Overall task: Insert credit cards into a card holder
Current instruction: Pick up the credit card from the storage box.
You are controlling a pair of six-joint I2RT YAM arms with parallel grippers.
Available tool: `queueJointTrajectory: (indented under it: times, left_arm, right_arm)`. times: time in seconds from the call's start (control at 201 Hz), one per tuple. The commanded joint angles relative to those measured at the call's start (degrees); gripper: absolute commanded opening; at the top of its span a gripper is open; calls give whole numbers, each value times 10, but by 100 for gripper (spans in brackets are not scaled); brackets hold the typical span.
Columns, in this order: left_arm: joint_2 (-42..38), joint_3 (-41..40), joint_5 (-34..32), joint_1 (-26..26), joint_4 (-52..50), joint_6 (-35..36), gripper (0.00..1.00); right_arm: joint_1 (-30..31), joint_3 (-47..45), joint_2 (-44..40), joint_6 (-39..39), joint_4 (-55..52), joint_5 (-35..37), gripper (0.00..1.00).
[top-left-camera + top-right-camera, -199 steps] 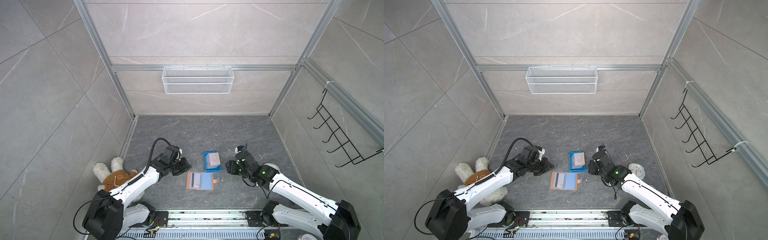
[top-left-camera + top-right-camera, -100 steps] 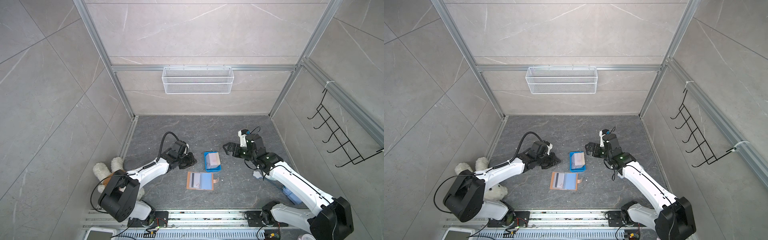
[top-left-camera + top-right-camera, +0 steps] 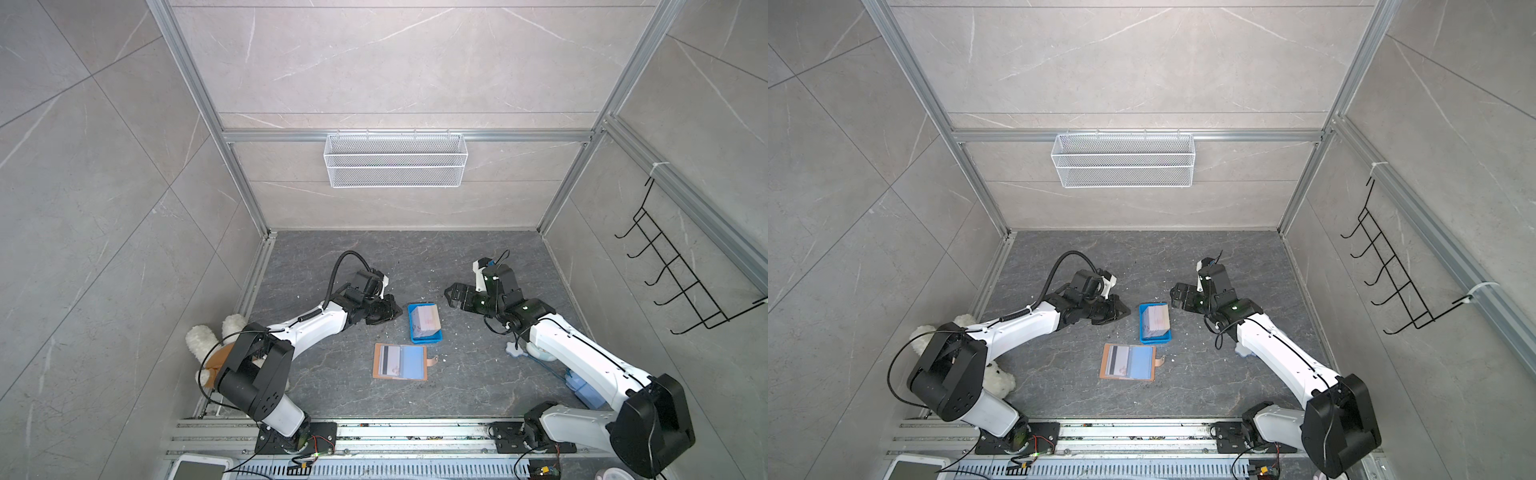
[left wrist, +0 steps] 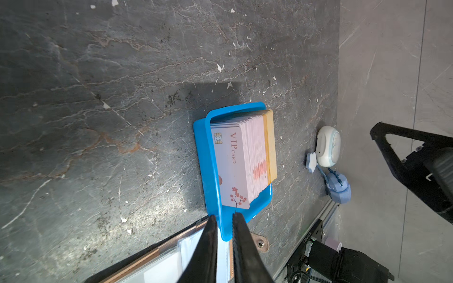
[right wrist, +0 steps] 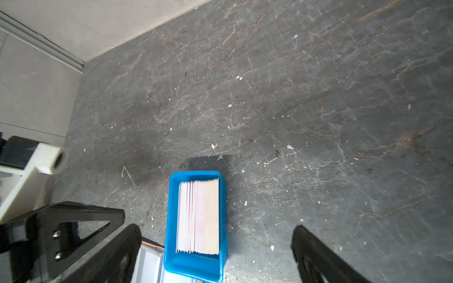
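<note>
Drawn back from the blue tray (image 3: 424,338), the right hand (image 3: 451,298) now gapes wide, empty; left hand (image 3: 392,309) narrow, empty. We find credit cards (image 3: 427,321) stacked in the tray, card holder (image 3: 400,361) open alongside.

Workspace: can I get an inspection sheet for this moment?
Surface: dark stone-look tabletop, scattered pale flecks.
Job's things: credit cards stacked on edge in blue tray; card holder open flat nearby, striped card in one sleeve.
Clutter: plush toy by left arm's base; white round gadget and blue items by right arm.
Hands: left hand nearly shut, empty; right hand open, empty.
Cables: black hose looped over left arm; wires at base rail.
Surroundings: wire basket on back wall; hook rack on side wall.
</note>
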Motion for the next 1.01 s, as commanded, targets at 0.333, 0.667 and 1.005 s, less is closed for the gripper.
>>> queueJointTrajectory:
  times: [0.333, 0.667, 1.005]
  left_arm:
    - [84, 87, 19, -4, 10, 9, 12]
    - [93, 93, -3, -31, -18, -4, 13]
    - [81, 85, 6, -37, -10, -17, 8]
  right_arm:
    - [61, 30, 119, -28, 17, 12, 96]
    - [94, 34, 154, -29, 10, 15, 98]
    - [131, 39, 178, -22, 2, 39, 100]
